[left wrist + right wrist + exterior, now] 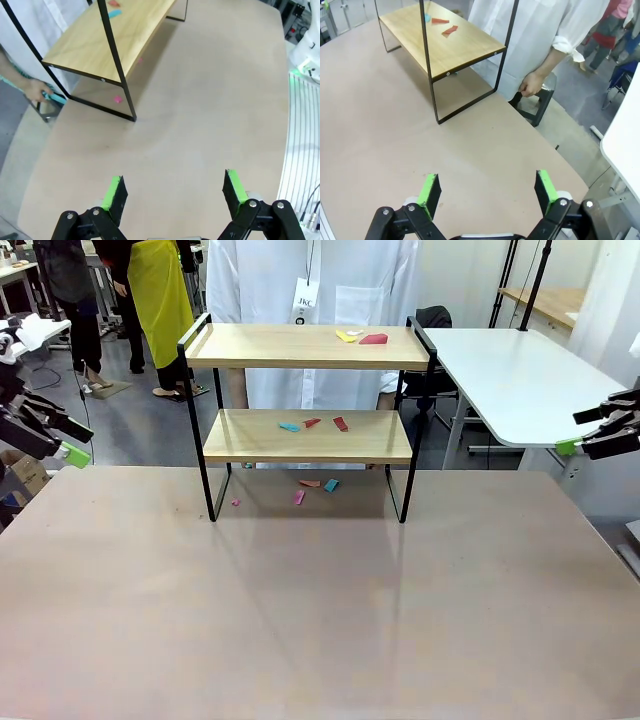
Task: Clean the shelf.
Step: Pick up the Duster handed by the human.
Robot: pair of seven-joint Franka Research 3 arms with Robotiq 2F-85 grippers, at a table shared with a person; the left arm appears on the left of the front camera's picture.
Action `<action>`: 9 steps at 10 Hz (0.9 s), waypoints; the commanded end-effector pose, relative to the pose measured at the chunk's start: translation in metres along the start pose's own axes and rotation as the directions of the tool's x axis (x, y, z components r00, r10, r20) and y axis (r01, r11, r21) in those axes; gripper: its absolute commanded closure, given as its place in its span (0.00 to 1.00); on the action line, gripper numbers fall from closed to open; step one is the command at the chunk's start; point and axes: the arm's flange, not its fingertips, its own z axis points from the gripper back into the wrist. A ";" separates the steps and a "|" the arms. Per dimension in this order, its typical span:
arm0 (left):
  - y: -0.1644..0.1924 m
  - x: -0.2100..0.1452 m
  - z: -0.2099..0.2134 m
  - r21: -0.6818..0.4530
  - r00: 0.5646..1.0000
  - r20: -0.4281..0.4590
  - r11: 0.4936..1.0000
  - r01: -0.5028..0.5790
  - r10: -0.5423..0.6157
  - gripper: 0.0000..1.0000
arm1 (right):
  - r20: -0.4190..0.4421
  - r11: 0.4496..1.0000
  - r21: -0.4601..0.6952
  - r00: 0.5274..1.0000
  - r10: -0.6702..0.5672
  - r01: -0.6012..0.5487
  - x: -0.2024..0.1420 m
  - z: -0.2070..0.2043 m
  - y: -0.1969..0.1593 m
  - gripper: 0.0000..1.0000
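The shelf (300, 346) stands at the far middle of the brown table (320, 620), with two wood boards in a black frame. Yellow and red scraps (373, 339) lie on its top board. Teal and red scraps (341, 424) lie on the lower board (305, 437). More scraps (331, 485) lie on the table under it. My left gripper (72, 440) hangs open off the table's left edge, and my right gripper (582, 430) hangs open off the right edge. The left gripper (175, 192) and the right gripper (487, 190) both hold nothing. The shelf's lower board (100, 45) (445, 45) lies well ahead of each.
A person in a white coat (310, 280) stands behind the shelf, one hand (530, 84) hanging by a black stool (540, 102), the other hand (34, 90) holding a teal thing. A small pink scrap (117, 99) lies by the shelf leg. A white table (520, 380) stands back right.
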 end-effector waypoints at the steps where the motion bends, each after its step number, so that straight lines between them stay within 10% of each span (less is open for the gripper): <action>1: -0.002 0.004 0.004 -0.007 1.000 0.015 1.000 -0.001 0.001 0.00 | -0.008 1.000 -0.003 1.000 -0.020 0.020 0.000 0.006 0.001 0.00; 3: -0.002 0.001 0.001 0.000 1.000 -0.008 1.000 -0.001 0.001 0.00 | -0.004 1.000 -0.005 1.000 -0.012 0.012 -0.001 0.003 0.000 0.00; 9: 0.080 -0.060 0.017 -0.066 0.932 0.344 0.987 0.149 -0.117 0.00 | 0.173 0.970 0.228 0.977 -0.125 0.083 -0.049 -0.014 -0.104 0.00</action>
